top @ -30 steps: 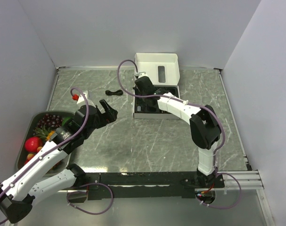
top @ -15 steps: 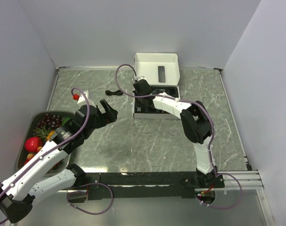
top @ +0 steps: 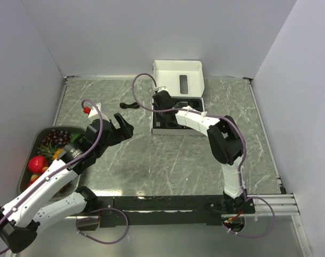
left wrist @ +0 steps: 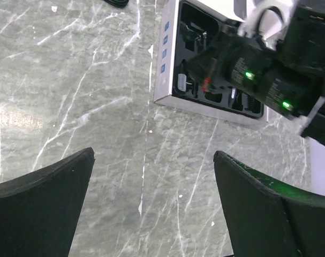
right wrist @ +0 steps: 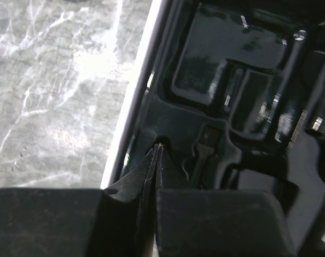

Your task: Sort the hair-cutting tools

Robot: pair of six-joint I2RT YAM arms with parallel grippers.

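At the far middle of the table (top: 167, 155), a white box (top: 178, 132) lies open with its lid raised towards the back wall; a black moulded insert (right wrist: 205, 64) fills its base; the right pincer (top: 160, 107) reaches down into the left end of that insert, just inside the box's white left wall; in the right wrist view its fingers (right wrist: 146, 176) are pressed together, tips meeting in a narrow point (right wrist: 157, 152) with nothing to be seen between them; beside the tips a small pale-ended piece (right wrist: 207, 137) sits in a slot of the insert, but what it is cannot be told, and the glossy recesses are too dark to say which other tools lie in them; the coiled black cable (top: 131, 105) lies on the bare table just left of the box, apart from both arms; the left pincer (top: 123, 123) hangs above the table, nearer than the cable and left of the box, fingers (left wrist: 44, 182) spread wide and holding nothing; its wrist view looks between them onto marbled table, with the near left corner of the box (left wrist: 165, 59) and the right arm's wrist over it beyond; at the left edge of the table a dark tray (top: 23, 176) holds the colourful fruit (top: 38, 163), well apart from the box
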